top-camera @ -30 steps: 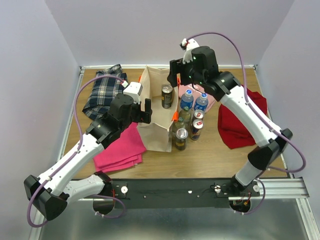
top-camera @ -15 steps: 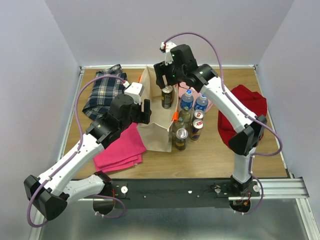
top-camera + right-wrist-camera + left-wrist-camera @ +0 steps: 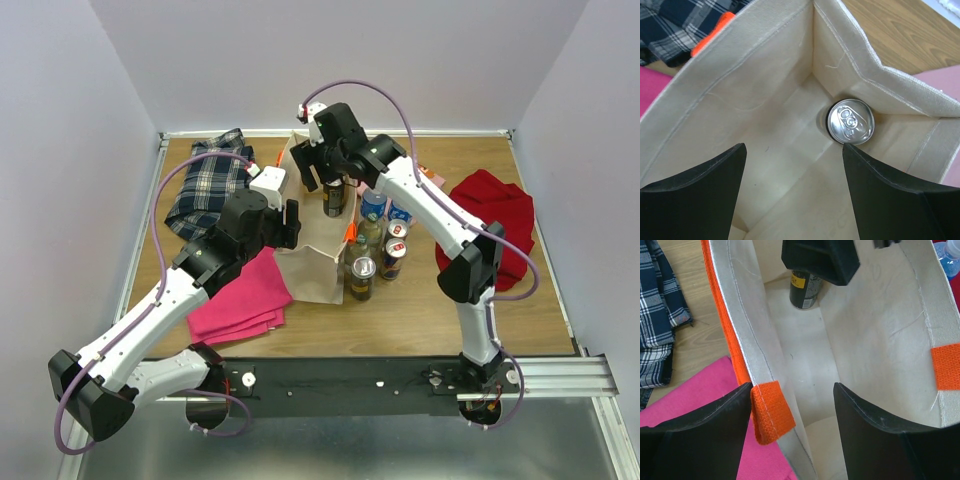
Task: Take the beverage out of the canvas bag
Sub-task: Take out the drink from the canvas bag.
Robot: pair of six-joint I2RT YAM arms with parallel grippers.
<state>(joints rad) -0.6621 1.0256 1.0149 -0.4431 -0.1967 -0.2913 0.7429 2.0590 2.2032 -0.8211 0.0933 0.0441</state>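
a plaid cloth [image 3: 208,185] lies at the far left of the worktop [image 3: 400,310], with a folded pink cloth [image 3: 240,300] nearer, just left of the bag. the left tool [image 3: 792,390] stands spread astride the left long wall of the canvas bag [image 3: 315,265] — one finger outside, just beside the orange handle [image 3: 771,410], the other inside and clear of the wall. the bag stands upright and open. the beverage [image 3: 850,121], a black can with a silver top, stands upright on the bag's bottom at the far end, close to a corner. the right tool [image 3: 794,148] hangs over the bag's mouth above the can, fingers wide apart, pinching nothing. just right of the bag stand bottles and cans [image 3: 375,240] — and well to the right lies a red cloth [image 3: 500,215].
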